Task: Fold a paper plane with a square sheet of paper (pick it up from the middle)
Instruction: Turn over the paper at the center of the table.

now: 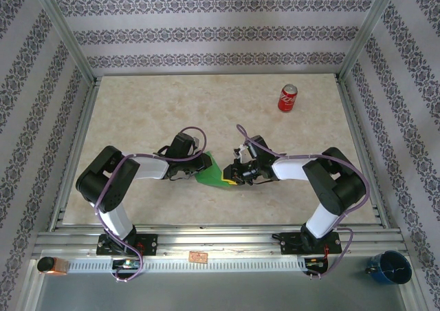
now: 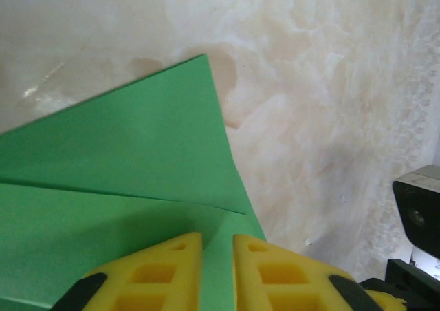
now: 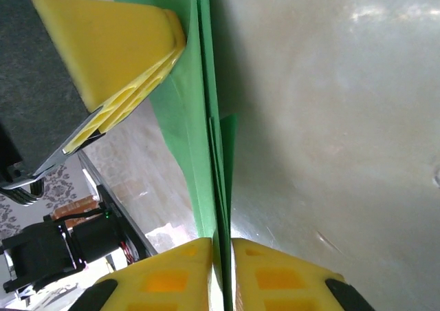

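The bright green paper (image 1: pixel 212 173) is folded into several layers and is held up between the two arms near the table's front middle. My right gripper (image 3: pixel 221 245) is shut on its creased edge, with the layers (image 3: pixel 206 153) running edge-on out from between the yellow fingers. From the left, my left gripper (image 2: pixel 217 242) has its fingers close together with green paper in the narrow gap. The flat face of a folded flap (image 2: pixel 130 153) with a pointed corner spreads out beyond the fingers. In the right wrist view, the left gripper's yellow finger (image 3: pixel 117 49) touches the paper's side.
A red soda can (image 1: pixel 287 98) lies at the back right of the marbled table (image 1: pixel 158 111). Aluminium rails (image 1: pixel 206 242) run along the front edge, and a blue cup (image 1: pixel 390 266) sits outside at the lower right.
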### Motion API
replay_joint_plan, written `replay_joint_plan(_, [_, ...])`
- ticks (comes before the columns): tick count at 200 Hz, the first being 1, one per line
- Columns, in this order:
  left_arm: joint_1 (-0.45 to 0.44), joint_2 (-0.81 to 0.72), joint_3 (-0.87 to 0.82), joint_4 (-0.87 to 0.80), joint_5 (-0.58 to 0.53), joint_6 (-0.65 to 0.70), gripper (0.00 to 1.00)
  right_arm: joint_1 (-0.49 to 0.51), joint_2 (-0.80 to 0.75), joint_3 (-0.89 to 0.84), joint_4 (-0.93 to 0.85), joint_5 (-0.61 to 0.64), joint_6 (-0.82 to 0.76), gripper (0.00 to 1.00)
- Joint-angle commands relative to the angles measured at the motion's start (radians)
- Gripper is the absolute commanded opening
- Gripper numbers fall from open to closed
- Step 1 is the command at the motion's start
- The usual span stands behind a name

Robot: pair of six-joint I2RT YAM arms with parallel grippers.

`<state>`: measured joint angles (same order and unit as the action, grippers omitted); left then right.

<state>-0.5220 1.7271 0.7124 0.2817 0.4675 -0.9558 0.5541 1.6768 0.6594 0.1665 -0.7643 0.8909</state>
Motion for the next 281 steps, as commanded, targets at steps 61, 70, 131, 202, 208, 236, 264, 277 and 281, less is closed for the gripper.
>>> replay_joint_plan(61, [0.003, -0.212, 0.006, -0.076, -0.071, 0.043, 0.32, -0.019, -0.032, 0.011, 0.01, -0.031, -0.044, 0.08])
replay_joint_plan(70, [0.002, -0.241, 0.003, -0.092, -0.091, 0.053, 0.34, -0.019, -0.051, 0.01, 0.003, -0.018, -0.054, 0.08])
replay_joint_plan(131, [0.003, -0.396, -0.04, -0.143, -0.215, 0.066, 0.39, -0.02, -0.156, 0.019, -0.07, 0.088, -0.13, 0.05])
replay_joint_plan(202, [0.003, -0.541, -0.077, -0.232, -0.323, 0.067, 0.46, -0.014, -0.315, 0.068, -0.317, 0.346, -0.35, 0.03])
replay_joint_plan(208, [0.003, -0.552, -0.083, -0.235, -0.33, 0.064, 0.47, -0.01, -0.332, 0.083, -0.357, 0.388, -0.385, 0.03])
replay_joint_plan(236, [0.003, -0.592, -0.102, -0.255, -0.365, 0.055, 0.49, 0.071, -0.378, 0.183, -0.593, 0.733, -0.573, 0.03])
replay_joint_plan(264, [0.003, -0.625, -0.108, -0.281, -0.404, 0.049, 0.49, 0.219, -0.345, 0.296, -0.767, 1.149, -0.761, 0.02])
replay_joint_plan(277, [0.003, -0.643, -0.115, -0.29, -0.429, 0.044, 0.49, 0.243, -0.332, 0.307, -0.779, 1.246, -0.782, 0.03])
replay_joint_plan(281, [0.003, -0.649, -0.116, -0.291, -0.435, 0.043, 0.49, 0.249, -0.329, 0.306, -0.776, 1.276, -0.776, 0.04])
